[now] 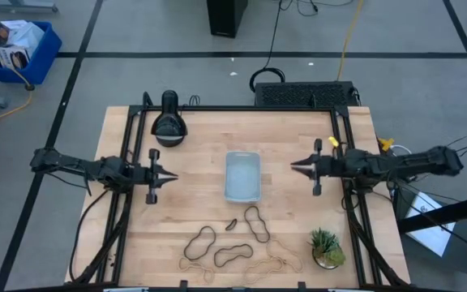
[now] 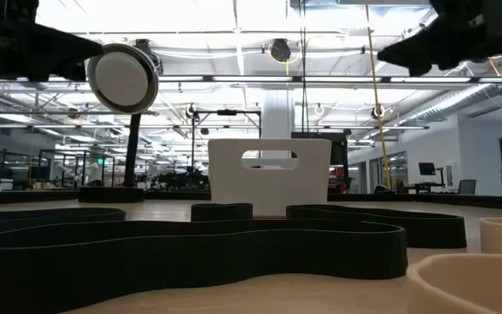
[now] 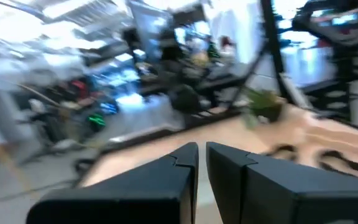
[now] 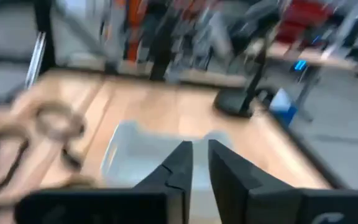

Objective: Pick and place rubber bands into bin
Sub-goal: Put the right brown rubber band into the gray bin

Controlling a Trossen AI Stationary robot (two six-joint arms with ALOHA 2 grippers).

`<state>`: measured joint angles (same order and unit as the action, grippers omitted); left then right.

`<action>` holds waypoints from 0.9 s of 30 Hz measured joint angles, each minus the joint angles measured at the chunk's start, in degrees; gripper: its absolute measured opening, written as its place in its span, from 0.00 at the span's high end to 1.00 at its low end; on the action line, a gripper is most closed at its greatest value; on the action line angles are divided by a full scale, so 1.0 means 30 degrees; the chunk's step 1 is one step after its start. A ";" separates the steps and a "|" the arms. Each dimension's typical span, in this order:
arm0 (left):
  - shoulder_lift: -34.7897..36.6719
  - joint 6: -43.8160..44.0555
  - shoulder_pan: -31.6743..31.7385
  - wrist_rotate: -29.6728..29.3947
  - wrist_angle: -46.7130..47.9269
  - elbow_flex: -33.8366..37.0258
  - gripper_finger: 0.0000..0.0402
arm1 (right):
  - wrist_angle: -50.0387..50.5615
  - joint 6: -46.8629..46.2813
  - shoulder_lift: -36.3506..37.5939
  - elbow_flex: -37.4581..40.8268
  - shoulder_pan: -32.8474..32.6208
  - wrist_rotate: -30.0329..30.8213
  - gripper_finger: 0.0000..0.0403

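Note:
The pale blue-grey bin (image 1: pixel 242 176) stands at the table's middle and holds nothing that I can see; it also shows in the right wrist view (image 4: pixel 135 152). Several rubber bands lie flat on the wood near the front edge: black loops (image 1: pixel 200 242) (image 1: pixel 256 223) (image 1: pixel 232 256) and tan loops (image 1: pixel 276 262) (image 1: pixel 191 264). In the low view the black bands (image 2: pixel 190 249) fill the foreground. My left gripper (image 1: pixel 171 176) hovers to the left of the bin, shut and empty. My right gripper (image 1: pixel 296 165) hovers to the right of the bin, shut and empty. Both point at the bin.
A black desk lamp (image 1: pixel 169 122) stands at the far left of the table. A small potted plant (image 1: pixel 327 247) stands at the near right corner, beside the tan bands. Bare wood lies between each gripper and the bin.

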<state>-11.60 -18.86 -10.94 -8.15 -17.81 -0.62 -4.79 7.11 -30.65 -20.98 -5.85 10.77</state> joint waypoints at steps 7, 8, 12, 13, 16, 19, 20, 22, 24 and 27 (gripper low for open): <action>0.0003 -0.1834 0.0000 -0.3642 -0.2684 -0.0007 0.90 | 0.4103 -0.0690 -0.6301 -0.5826 -0.4000 0.3262 0.73; -0.0003 -0.1675 0.0000 -0.4054 -0.2684 -0.0007 0.90 | 0.4992 -0.1008 -0.7234 -0.6489 -0.4501 0.3599 0.72; 0.0000 -0.1860 0.0000 -0.4958 -0.2751 -0.0007 0.90 | 0.7978 -0.3216 -1.0169 -0.9023 -0.6215 0.4434 0.65; 0.0000 -0.1864 0.0000 -0.4982 -0.2751 -0.0007 0.90 | 0.8537 -0.3885 -1.0812 -0.9532 -0.6608 0.4436 0.64; 0.0000 -0.1663 0.0000 -0.4986 -0.2729 -0.0007 0.90 | 0.9372 -0.5184 -1.2776 -1.0668 -0.7963 0.4436 0.61; 0.0000 -0.1556 0.0000 -0.4986 -0.2717 -0.0007 0.90 | 0.9236 -0.6116 -1.4403 -1.1270 -0.9273 0.4451 0.58; 0.0000 -0.1527 0.0000 -0.4986 -0.2707 -0.0007 0.90 | 0.9166 -0.6587 -1.4937 -1.1306 -0.9643 0.4451 0.58; 0.0000 -0.1216 0.0000 -0.4965 -0.2629 -0.0007 0.90 | 0.8866 -0.7490 -1.6106 -1.1291 -1.0279 0.4444 0.57; 0.0000 -0.0884 0.0000 -0.4957 -0.2583 -0.0007 0.90 | 0.8027 -0.8022 -1.7196 -1.1291 -1.0902 0.4492 0.57; 0.0000 -0.0563 0.0000 -0.4950 -0.2583 -0.0007 0.90 | 0.7308 -0.8474 -1.8920 -1.1299 -1.1806 0.4828 0.57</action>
<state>-11.60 -20.55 -10.94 -23.00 -25.56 -0.64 17.13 -18.31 -87.42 -54.87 -41.27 25.25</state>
